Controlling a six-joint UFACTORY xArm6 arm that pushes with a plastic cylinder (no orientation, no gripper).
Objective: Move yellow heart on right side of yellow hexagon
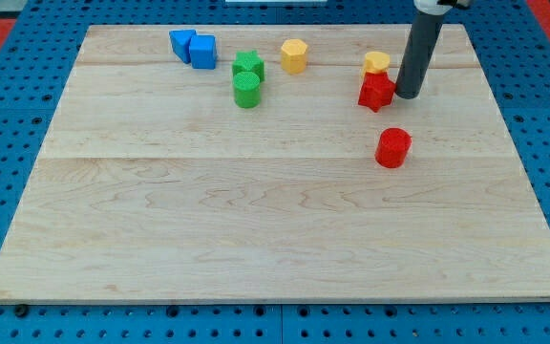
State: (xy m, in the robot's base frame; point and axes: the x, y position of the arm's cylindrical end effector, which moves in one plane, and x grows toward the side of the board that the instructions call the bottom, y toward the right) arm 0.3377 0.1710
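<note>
No hand is fitted; my tip (408,95) is seen between four and five o'clock of the yellow heart (376,63), already lying at three o'clock of the yellow hexagon (294,55), though well apart.

The pale, grained wooden board (275,210) lay on a blue pegboard surface (8,115) dotted with dark holes. On it sat two blue blocks (194,47), two green blocks (247,79), a yellow hexagon block (294,55), a yellow heart block (376,62), a red star-like block (375,92) and a red cylinder block (392,147). The rod ending in my tip (408,96) was dark grey.
</note>
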